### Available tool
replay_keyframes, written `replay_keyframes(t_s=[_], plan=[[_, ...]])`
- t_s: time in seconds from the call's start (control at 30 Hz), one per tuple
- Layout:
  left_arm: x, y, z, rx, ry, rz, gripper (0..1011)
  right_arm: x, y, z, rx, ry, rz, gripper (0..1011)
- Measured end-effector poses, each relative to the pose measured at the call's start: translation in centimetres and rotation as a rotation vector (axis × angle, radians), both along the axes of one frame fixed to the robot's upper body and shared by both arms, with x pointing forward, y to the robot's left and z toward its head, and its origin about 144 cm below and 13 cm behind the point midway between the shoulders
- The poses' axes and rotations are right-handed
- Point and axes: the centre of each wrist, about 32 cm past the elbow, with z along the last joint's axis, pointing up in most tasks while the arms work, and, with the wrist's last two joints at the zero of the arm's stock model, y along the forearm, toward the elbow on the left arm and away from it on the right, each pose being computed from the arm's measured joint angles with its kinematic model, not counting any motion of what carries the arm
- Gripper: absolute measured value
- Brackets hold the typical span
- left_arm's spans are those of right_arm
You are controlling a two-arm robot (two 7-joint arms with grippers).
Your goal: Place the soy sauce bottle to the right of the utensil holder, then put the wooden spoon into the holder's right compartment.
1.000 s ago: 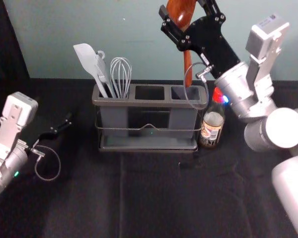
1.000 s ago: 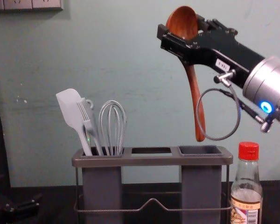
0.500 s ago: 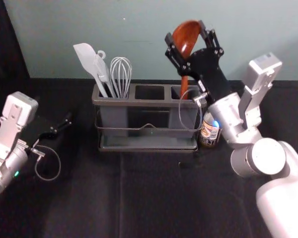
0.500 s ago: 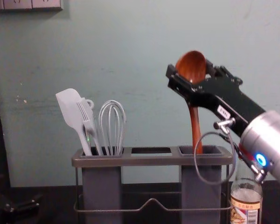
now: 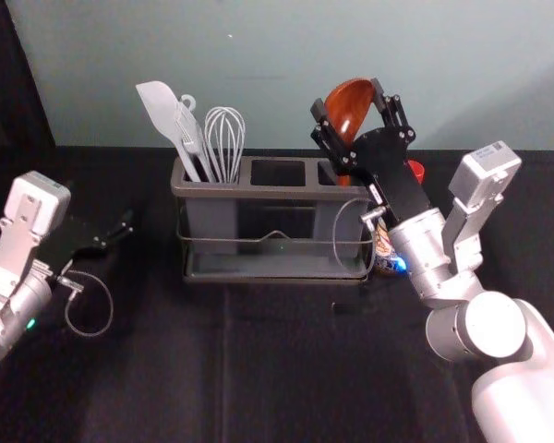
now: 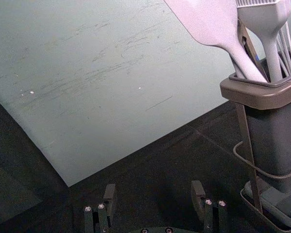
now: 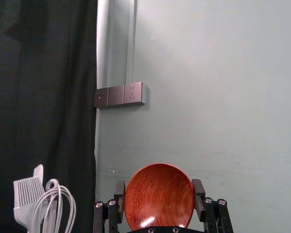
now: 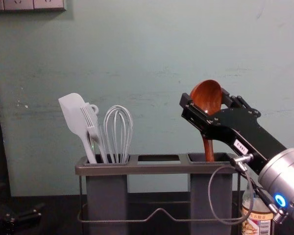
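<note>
Got wooden spoon held by bowl in R gripper, up above R end of utensil holder. In R wrist view, see jaws closed onto bowl from both sides, w/ hollow facing cam. Find spoon nearly upright, bowl up, w/ handle running down into right compartment; can't tell how deep, w/ lower end hidden behind front wall.

See soy sauce bottle standing on table to R of holder, partly behind R arm, w/ red cap peeking past. Probably just beside holder, hard to judge a gap w/ arm in the way.

Note L gripper parked low, off to L of holder; in L wrist view, see jaws spread wide apart.

In left compartment, find spatula, brush & whisk, all w/ heads up, spatula leaning out to L. At holder's base, see tray. Behind it all, see pale wall, plus socket panel & dark curtain in R wrist view
</note>
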Motion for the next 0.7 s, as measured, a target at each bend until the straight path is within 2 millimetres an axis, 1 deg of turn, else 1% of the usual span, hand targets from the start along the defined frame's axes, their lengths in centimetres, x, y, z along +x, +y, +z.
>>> replay_keyframes(t_s=[0.2,0.7], plan=[[0.0,0.0,0.0,0.0,0.0,0.0,1000,-0.13,-0.06,-0.28,0.005,0.004,-0.006,839],[0.0,0.0,0.0,0.0,0.0,0.0,1000,-0.07,0.01,-0.27,0.0,0.002,-0.005,839]])
